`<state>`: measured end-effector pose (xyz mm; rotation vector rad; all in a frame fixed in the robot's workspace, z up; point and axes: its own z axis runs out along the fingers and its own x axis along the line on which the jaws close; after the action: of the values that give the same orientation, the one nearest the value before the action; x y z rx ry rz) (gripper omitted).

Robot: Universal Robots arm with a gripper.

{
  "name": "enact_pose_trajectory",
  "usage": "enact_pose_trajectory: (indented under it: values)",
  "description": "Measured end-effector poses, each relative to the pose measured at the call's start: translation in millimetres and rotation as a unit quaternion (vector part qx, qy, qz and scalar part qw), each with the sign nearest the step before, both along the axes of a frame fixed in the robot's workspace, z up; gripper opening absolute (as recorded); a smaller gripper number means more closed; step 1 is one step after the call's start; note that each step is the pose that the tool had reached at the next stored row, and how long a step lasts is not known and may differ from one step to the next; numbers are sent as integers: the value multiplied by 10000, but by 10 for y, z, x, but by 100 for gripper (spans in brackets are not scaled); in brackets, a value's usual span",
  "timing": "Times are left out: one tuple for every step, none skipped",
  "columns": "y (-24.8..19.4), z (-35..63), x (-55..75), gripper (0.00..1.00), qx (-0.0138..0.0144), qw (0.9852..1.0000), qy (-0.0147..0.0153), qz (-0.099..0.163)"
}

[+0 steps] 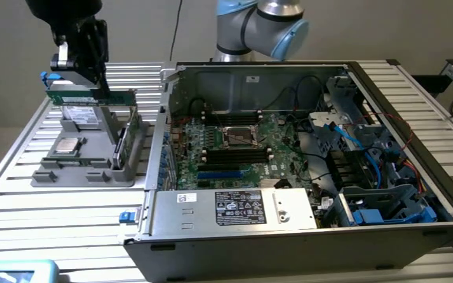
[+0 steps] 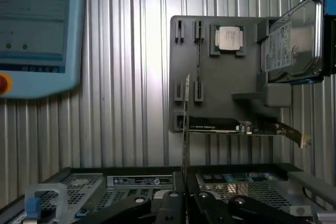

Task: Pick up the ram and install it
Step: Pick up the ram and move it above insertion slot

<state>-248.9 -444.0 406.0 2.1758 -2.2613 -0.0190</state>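
Note:
The ram (image 1: 89, 96), a thin green stick, hangs level above the grey parts holder (image 1: 85, 168) at the exterior view's left. My gripper (image 1: 83, 87) is shut on it from above. In the wrist view the ram (image 2: 186, 124) shows edge-on as a thin strip, clamped between my gripper (image 2: 185, 196) fingers, clear of the holder (image 2: 220, 93). The open computer case (image 1: 305, 230) lies to the exterior view's right. Inside it is the motherboard (image 1: 210, 138), whose black slots (image 1: 235, 155) sit beside the processor socket (image 1: 238, 135).
On the holder sit a processor chip (image 2: 228, 38), a grey metal drive (image 2: 291, 43) and a wider green card (image 2: 236, 125). A blue-framed teach pendant (image 2: 37, 30) lies on the slatted table. Cables and drive cages (image 1: 368, 171) crowd the case's right side.

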Motion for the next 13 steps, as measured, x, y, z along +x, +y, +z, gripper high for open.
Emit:
enact_pose_trajectory:
  values:
    - [0,3,42,13,0,10000,8,0]
    - [0,6,83,13,1,10000,16,0]
    - [0,12,128,13,0,10000,23,0]
    - [0,17,171,13,0,10000,28,0]
    - [0,22,217,13,0,10000,33,0]
    - [0,28,262,13,0,10000,38,0]
    - [0,30,306,13,1,10000,43,0]
    - [0,30,355,13,1,10000,47,0]
    - [0,30,400,13,0,10000,49,1]
    - [0,30,445,13,0,10000,50,2]
    - [1,30,490,13,0,10000,50,2]
    - [1,29,536,13,1,10000,50,2]
    - [2,28,582,13,1,10000,51,2]
